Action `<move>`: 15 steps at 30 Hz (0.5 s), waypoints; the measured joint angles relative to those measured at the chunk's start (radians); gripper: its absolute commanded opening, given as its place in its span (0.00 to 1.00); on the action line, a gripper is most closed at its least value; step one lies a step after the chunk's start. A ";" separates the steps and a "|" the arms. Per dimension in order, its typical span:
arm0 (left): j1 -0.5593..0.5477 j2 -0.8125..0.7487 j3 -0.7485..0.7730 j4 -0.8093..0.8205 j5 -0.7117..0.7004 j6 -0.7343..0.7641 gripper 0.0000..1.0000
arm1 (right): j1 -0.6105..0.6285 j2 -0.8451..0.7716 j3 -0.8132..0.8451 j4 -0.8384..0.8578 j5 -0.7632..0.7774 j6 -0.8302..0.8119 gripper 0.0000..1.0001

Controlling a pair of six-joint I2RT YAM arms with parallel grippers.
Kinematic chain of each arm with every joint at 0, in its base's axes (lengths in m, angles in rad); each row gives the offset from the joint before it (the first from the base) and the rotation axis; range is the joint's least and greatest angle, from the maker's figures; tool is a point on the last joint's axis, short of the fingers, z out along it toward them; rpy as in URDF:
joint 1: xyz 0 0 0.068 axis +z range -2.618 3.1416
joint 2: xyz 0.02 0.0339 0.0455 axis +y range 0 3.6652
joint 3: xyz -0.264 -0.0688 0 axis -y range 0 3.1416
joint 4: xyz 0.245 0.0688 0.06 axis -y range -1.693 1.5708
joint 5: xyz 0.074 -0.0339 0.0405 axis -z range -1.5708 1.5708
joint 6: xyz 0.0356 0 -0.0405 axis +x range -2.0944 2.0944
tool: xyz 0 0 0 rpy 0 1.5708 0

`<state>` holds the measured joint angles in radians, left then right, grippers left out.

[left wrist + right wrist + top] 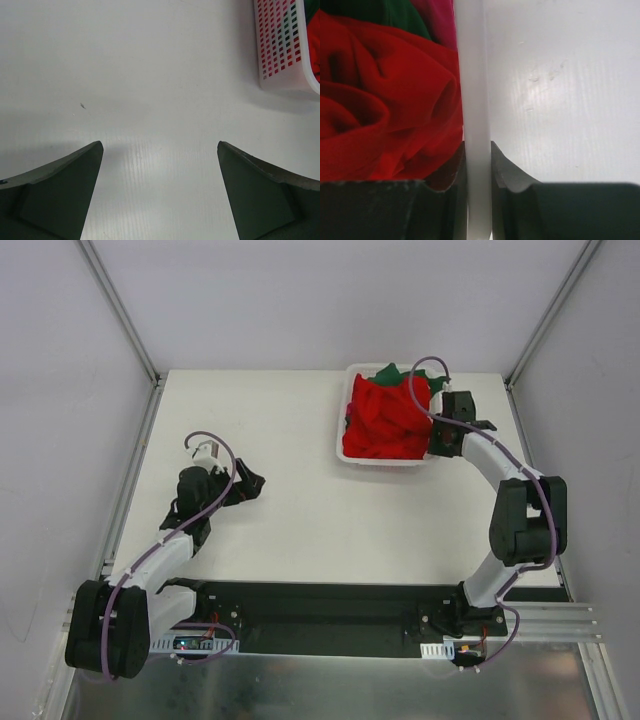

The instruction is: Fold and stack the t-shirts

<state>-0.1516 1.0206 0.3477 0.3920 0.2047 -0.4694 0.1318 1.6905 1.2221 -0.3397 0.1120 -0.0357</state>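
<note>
We see our right end effector [478, 146] clenched on the basket [470, 60] wall, the red shirt [385, 100] bunched just inside, green shirt [405, 15] and pink shirt [437, 20] beyond; our left end effector [160, 150] gapes above the counter [150, 75]

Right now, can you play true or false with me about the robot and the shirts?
1. The red shirt lies in the basket. True.
2. The right gripper is pinching the red shirt. False: it is shut on the basket's white wall, one finger inside and one outside.
3. The left gripper is open over bare table. True.
4. A shirt lies folded on the table. False: none does; the green shirt peeks out in the basket behind the red one.
</note>
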 measured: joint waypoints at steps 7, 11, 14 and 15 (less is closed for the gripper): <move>-0.007 0.027 -0.003 0.032 0.021 -0.015 0.99 | -0.113 0.023 0.029 -0.033 0.020 -0.006 0.01; -0.007 0.039 -0.004 0.045 0.023 -0.016 0.99 | -0.175 0.035 0.051 -0.052 0.048 -0.005 0.01; -0.007 0.040 -0.004 0.047 0.023 -0.018 0.99 | -0.221 0.058 0.085 -0.069 0.065 -0.002 0.01; -0.007 0.040 -0.004 0.048 0.023 -0.017 0.99 | -0.237 0.069 0.101 -0.075 0.069 -0.002 0.01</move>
<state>-0.1585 1.0611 0.3435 0.4404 0.2276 -0.4866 -0.1047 1.7592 1.3228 -0.4145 0.1810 -0.0376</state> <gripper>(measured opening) 0.993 0.194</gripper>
